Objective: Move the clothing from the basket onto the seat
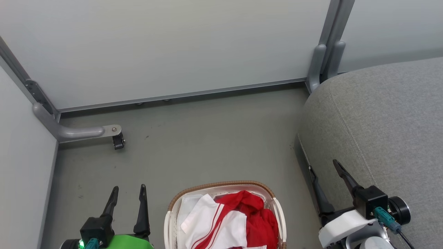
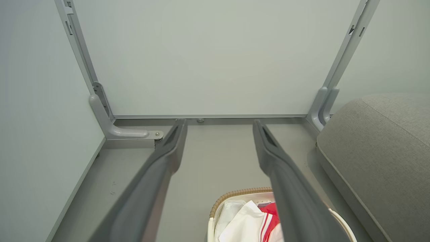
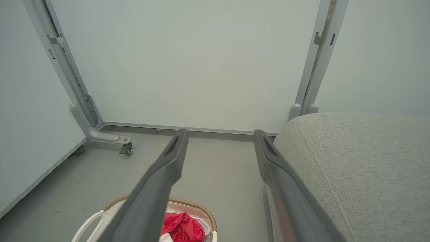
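1. Clothing point(image 1: 238, 218): red fabric with white panels and red-striped white edging, heaped loosely inside the basket point(image 1: 221, 185), all within the rim. Between the two claws, nearer the left one.
2. Basket: white plastic, brown woven rim, white liner, standing on the grey floor point(image 1: 207, 138). Just right of the left claw, left of the right claw, behind both sets of fingertips.
3. Left claw point(image 1: 128, 188): fingers spread fairly wide, nothing between them. Over bare floor beside the basket's left side, clear of the cloth.
4. Right claw point(image 1: 322, 165): fingers spread wide, empty. At the seat's left edge, inner finger along that edge and outer finger over the seat in the head view; contact impossible to judge.
5. Seat point(image 1: 387, 121): grey upholstery, rounded corner, stitched seam. At the right claw and to its right, well apart from the left claw.
6. Ahead of both claws' fingertips: open floor, then pale partition panels point(image 1: 173, 45) in a grey metal frame. Castor foot point(image 1: 116, 135) ahead and slightly left of the left claw.
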Robot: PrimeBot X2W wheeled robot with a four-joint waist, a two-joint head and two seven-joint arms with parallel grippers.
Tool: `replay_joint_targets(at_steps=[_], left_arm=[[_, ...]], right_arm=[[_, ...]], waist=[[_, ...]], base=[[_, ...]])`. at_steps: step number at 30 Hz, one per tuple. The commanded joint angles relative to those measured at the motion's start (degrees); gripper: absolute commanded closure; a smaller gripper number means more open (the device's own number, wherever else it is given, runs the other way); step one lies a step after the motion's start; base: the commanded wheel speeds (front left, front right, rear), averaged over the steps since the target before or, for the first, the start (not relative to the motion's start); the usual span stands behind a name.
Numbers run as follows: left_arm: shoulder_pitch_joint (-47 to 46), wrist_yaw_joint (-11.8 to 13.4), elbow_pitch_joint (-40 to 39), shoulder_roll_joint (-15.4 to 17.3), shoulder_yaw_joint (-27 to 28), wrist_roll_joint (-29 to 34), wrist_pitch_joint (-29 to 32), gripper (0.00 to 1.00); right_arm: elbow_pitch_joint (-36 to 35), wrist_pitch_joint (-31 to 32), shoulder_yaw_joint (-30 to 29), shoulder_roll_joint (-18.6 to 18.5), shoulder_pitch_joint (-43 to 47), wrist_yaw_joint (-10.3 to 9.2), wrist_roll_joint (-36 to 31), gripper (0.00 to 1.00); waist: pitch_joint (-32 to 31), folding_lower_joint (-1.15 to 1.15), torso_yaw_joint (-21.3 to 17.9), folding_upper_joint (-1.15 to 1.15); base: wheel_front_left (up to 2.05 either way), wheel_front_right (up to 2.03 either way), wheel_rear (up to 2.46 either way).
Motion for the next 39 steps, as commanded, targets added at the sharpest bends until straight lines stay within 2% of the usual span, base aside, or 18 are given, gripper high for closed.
replay_joint_targets(at_steps=[1, 16, 22, 29, 35, 39], left_arm=[[0.68, 0.12, 0.05, 0.38, -0.01, 0.05, -0.04, 0.00], [0.49, 0.00, -0.25, 0.38, -0.10, -0.17, -0.04, 0.00], [-1.46, -0.37, -0.61, 0.37, -0.71, 0.69, -0.03, 0.00], [-7.42, -1.44, 1.12, 0.34, -4.56, 5.20, -0.01, 0.00], [-15.93, -2.67, 4.30, 0.35, -11.40, 8.76, -0.01, 0.00], [-22.25, -3.05, 9.41, 0.37, -16.75, 11.19, -0.01, 0.00]], right_arm=[[-0.22, -0.28, -0.01, -0.33, 0.81, 0.00, -0.09, 0.00], [-0.38, -0.28, -0.27, -0.33, 0.40, 0.00, -0.25, 0.00], [-1.30, -0.28, -1.83, -0.33, -1.10, 0.00, -0.72, 0.00], [-3.72, -0.26, -4.80, -0.33, -4.93, -0.01, -2.26, 0.00], [-6.35, -0.21, -9.07, -0.27, -10.03, -0.02, -2.78, 0.00], [-9.21, -0.20, -11.87, -0.26, -13.09, -0.02, -3.12, 0.00]], waist=[[0.01, 0.00, -0.02, 0.00], [0.57, 0.00, -0.12, 0.00], [3.04, 0.00, -0.49, 0.00], [10.97, 0.00, -1.76, 0.00], [20.44, 0.00, -3.13, 0.00], [26.48, 0.00, -3.69, 0.00]], base=[[0.00, 0.00, 0.00], [0.00, 0.00, 0.00], [0.00, 0.00, 0.00], [0.00, 0.00, 0.00], [0.00, 0.00, 0.00], [0.00, 0.00, 0.00]])
